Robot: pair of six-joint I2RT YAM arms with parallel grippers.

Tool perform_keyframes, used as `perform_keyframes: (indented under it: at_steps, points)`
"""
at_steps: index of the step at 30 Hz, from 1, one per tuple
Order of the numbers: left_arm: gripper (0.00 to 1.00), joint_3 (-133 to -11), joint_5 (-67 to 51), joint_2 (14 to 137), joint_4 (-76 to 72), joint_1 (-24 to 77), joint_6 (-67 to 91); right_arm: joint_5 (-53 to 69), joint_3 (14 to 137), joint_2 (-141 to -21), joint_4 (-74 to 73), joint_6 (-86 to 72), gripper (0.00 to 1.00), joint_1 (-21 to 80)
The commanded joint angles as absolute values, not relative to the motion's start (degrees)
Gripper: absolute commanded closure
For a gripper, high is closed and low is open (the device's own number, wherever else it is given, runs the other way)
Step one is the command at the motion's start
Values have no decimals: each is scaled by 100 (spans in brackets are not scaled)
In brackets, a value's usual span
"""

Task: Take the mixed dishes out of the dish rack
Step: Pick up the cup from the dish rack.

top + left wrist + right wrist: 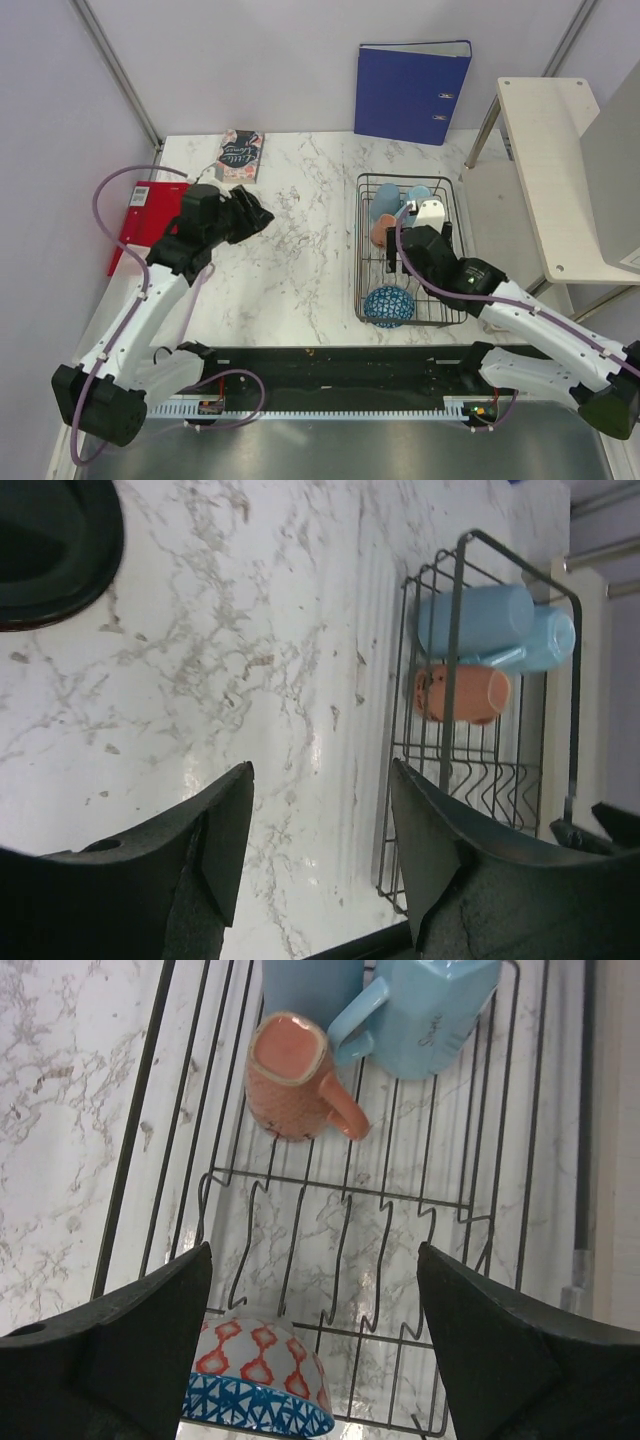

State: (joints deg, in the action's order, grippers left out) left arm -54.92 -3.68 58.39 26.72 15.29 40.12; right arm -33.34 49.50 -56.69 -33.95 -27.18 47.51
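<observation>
The black wire dish rack [452, 250] stands at the table's right. It holds two blue mugs [386, 198] [432, 1008], a salmon-orange cup [381, 233] [292, 1075] lying on its side, and a blue net-patterned bowl [388, 306] [258, 1385] at the near end. My right gripper [398, 255] [315, 1305] is open and empty above the rack's middle, between bowl and cup. My left gripper [262, 215] [320, 815] is open and empty over the bare table, left of the rack [458, 630]. A black shallow dish [50, 550] lies on the table. The yellow-and-red plate is out of view.
A blue binder [412, 90] leans on the back wall. A book [241, 155] lies at the back left and a red folder [140, 215] at the left edge. A white side table [560, 170] stands right of the rack.
</observation>
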Motion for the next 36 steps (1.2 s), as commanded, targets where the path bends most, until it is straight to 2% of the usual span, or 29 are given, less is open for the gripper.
perform_keyframes:
  at_steps: [1,4,8,14,17,25,36]
  points:
    - [37,-5449,-562,5976,2118,2056,3560,-4060,5422,-5624,-3384,-2760,9,4755]
    - [38,-5327,-563,5994,2048,2346,3498,-4463,5493,-5870,-3086,-2418,9,4755]
    - [38,-5089,-536,5836,1934,2627,3533,-4465,6149,-6895,-3216,-2022,10,4641]
    - [38,-4817,-677,5643,1899,2751,3560,-3448,6732,-7900,-2927,-1890,13,4062]
    - [38,-4729,-703,5590,1907,2760,3533,-3349,6968,-8312,-2874,-1810,15,3877]
    - [38,-4614,-861,5677,1846,2760,3586,-2840,6952,-8806,-2558,-1960,12,3691]
    - [38,-4544,-844,5713,1846,2760,3621,-2795,6891,-9448,-2250,-2074,9,3604]
